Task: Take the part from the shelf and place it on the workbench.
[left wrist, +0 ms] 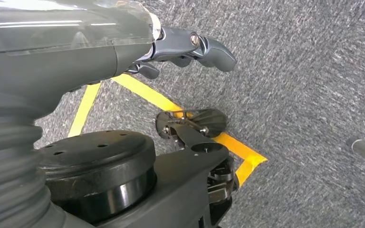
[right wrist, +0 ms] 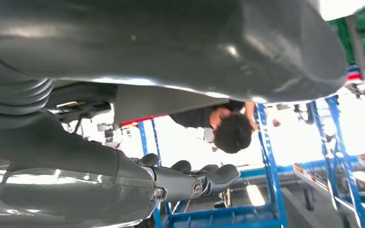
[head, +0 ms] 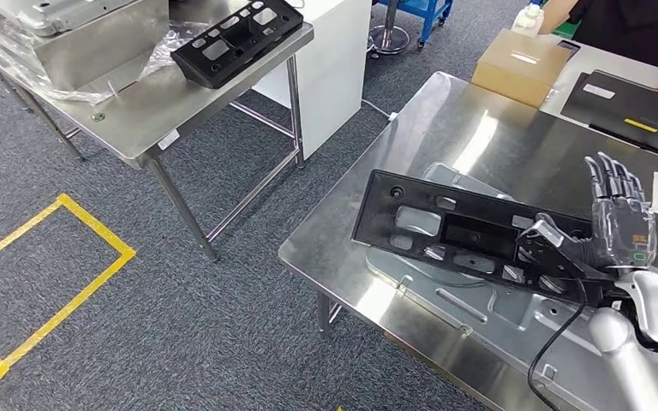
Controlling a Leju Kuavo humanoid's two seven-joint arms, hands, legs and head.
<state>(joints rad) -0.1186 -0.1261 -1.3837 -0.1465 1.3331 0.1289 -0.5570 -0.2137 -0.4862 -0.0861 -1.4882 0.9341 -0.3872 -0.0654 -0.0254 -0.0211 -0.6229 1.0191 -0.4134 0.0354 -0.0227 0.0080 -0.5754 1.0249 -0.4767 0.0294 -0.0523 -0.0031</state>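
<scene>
Your right robot hand (head: 621, 218) looks released, fingers up, beside the part (head: 471, 235), well back from the tabletop (head: 368, 282) front edge. Long, stiff plastic; probably light, so grab mid-rail.

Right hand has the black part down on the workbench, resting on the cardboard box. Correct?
Not quite. In the head view the black part lies on a flat grey metal panel on the workbench, with the right hand at its end. The cardboard box sits apart at the far edge.
</scene>
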